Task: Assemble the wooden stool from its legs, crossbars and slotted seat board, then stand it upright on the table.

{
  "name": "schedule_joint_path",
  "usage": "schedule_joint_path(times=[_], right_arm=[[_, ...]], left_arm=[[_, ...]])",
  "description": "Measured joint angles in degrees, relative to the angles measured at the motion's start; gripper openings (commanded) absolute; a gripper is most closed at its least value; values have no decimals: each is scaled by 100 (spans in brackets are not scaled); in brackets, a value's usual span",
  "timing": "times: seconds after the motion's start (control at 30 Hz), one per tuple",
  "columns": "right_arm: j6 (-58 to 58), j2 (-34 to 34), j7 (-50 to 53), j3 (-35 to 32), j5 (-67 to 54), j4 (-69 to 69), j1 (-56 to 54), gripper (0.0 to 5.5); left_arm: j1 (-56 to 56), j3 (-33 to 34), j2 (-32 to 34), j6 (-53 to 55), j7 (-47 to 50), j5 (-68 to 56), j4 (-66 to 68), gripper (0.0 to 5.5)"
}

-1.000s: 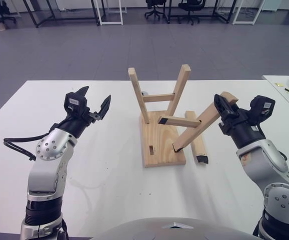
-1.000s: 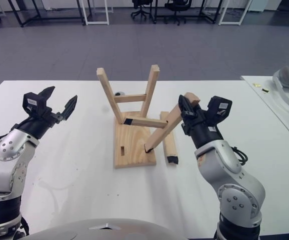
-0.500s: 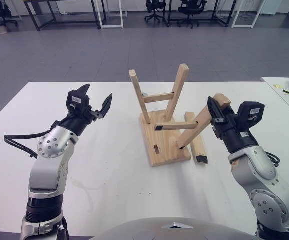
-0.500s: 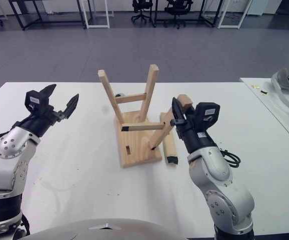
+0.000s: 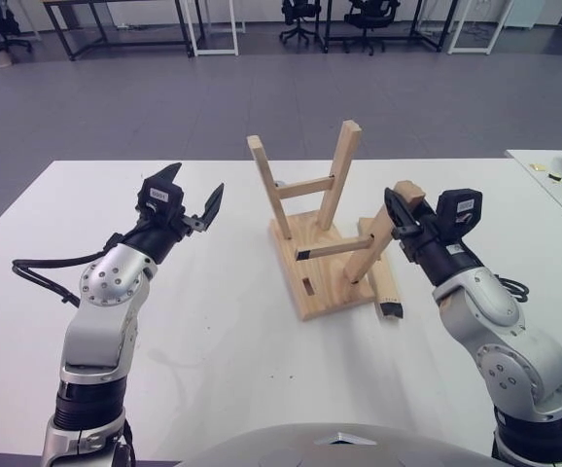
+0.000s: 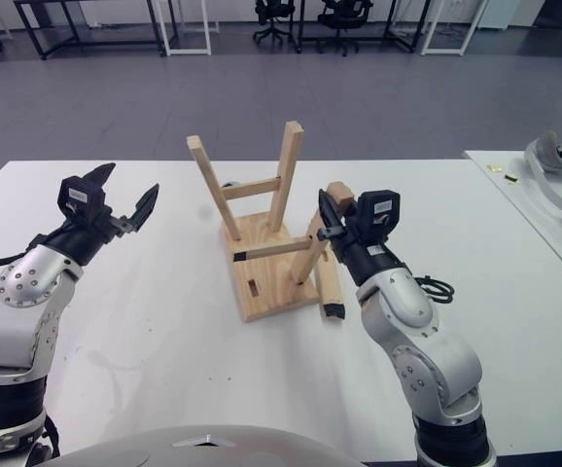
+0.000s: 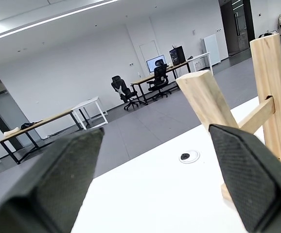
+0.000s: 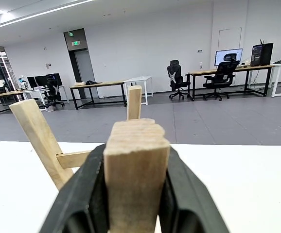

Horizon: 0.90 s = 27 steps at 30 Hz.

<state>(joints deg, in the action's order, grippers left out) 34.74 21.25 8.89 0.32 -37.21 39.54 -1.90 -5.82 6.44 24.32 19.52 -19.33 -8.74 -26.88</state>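
Observation:
The slotted seat board point(image 5: 328, 279) lies flat on the white table point(image 5: 213, 321). Two legs point(image 5: 262, 187) point(image 5: 338, 173) stand up from its far end, joined by a crossbar point(image 5: 306, 189). My right gripper point(image 5: 403, 208) is shut on the top of a third leg point(image 5: 374, 243), which leans over the board's right side. A second crossbar point(image 5: 326, 249) runs from that leg toward the space above the board's empty slot. A loose leg point(image 5: 385, 284) lies on the table right of the board. My left gripper point(image 5: 188, 196) hovers open, left of the stool and apart from it.
A round grommet point(image 7: 188, 156) sits in the table behind the stool. A white headset-like object point(image 6: 561, 180) rests on a second table at the right. Bare table surface lies to the left and in front of the board.
My right gripper has swung the held leg left and more upright over the board. The board and its standing legs have turned a little. The left gripper has barely moved.

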Motion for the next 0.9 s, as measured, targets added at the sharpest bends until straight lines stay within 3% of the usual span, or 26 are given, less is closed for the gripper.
schedule_joint_path(times=[0.03, 0.47, 0.53, 0.6, 0.77, 0.87, 0.9], right_arm=[[-18, -47, -60, -31, 34, -49, -25, 146], [-147, -396, -669, -448, 153, -213, -68, 385], [-140, -237, -909, -602, 113, -163, -342, 416], [-138, 245, -1122, -1158, -110, -121, -1148, 454], [-359, 658, -1303, -2447, -989, -733, -2471, 460], [98, 596, -1062, -2232, -513, -1693, -1774, 460], [206, 591, -1122, -1894, -245, -1974, -1402, 460]], left_arm=[[-15, -7, 0, -5, -2, 8, 2, 398], [-102, -52, -1, -124, -6, 47, 147, 398], [-105, -54, -4, -139, -4, 49, 147, 398], [-104, -56, -5, -153, -1, 52, 148, 398], [-106, -201, -50, -264, 2, 192, 163, 398], [-109, -236, -69, -279, 2, 236, 170, 398], [-120, -243, -87, -280, 2, 245, 187, 398]])
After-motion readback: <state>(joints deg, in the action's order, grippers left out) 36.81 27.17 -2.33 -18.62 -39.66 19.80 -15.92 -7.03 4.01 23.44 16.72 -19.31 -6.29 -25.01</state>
